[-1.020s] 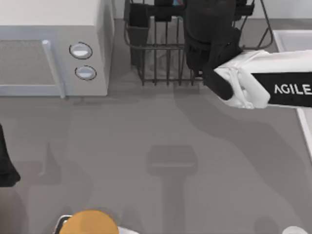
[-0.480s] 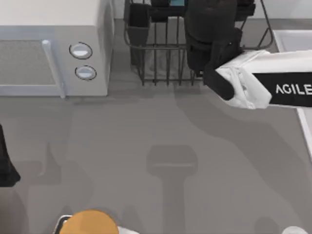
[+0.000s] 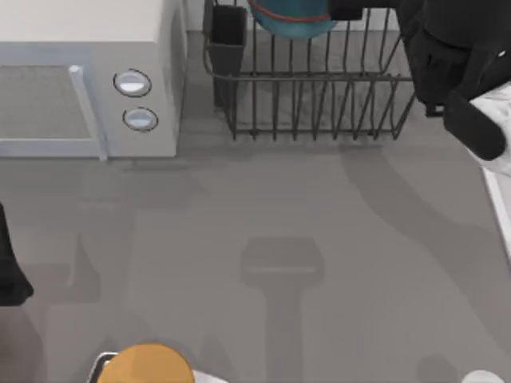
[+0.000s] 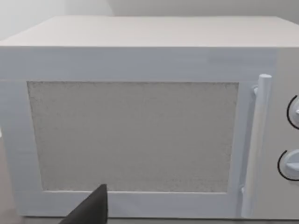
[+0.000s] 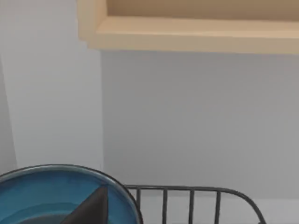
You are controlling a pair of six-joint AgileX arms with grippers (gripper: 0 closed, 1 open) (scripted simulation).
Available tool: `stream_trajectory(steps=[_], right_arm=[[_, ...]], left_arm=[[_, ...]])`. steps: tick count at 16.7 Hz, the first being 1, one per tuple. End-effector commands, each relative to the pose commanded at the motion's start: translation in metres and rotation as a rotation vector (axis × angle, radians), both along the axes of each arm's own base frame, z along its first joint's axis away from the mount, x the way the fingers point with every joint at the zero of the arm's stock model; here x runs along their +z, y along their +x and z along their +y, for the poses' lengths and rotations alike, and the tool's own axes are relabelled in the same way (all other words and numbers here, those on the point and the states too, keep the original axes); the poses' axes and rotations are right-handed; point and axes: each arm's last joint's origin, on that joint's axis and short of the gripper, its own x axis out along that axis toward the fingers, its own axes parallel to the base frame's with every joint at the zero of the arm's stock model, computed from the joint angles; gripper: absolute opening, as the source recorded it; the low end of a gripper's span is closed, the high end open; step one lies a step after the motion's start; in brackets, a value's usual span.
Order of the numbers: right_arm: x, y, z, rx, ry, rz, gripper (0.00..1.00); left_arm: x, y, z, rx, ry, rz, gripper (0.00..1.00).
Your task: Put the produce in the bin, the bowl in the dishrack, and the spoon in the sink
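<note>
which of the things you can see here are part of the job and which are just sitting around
Part of the job:
bowl, upright in the dishrack, at the right gripper
dishrack
sink, its rim at the table's right edge
right arm, beside the rack

Just sitting around:
microwave
orange object at the table's near edge
left arm, parked at the left

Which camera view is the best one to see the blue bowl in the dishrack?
The right wrist view: the bowl shows much of its blue inside and dark rim, beside the dishrack bars. The top view catches a cut-off slice of the bowl at the picture's upper edge, among the dishrack's wires. The left wrist view faces the microwave.
</note>
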Motion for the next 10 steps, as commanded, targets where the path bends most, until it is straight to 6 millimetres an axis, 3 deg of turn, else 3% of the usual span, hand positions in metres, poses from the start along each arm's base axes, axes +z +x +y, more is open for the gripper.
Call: stream_trajectory(steps=[3, 5, 7, 10], right_arm=[[0.026, -0.039, -0.048, 0.003, 0.010, -0.017, 1.00], [0.032, -0.071, -0.080, 0.005, 0.011, -0.021, 1.00], [0.030, -0.107, -0.109, 0.006, 0.012, -0.025, 1.00], [0.009, -0.158, -0.144, 0.004, 0.009, -0.019, 1.00]], left_arm=[[0.000, 0.000, 0.000, 0.000, 0.000, 0.000, 1.00], [0.000, 0.000, 0.000, 0.000, 0.000, 0.000, 1.00], [0.000, 0.000, 0.000, 0.000, 0.000, 0.000, 1.00], [0.000, 0.000, 0.000, 0.000, 0.000, 0.000, 1.00]])
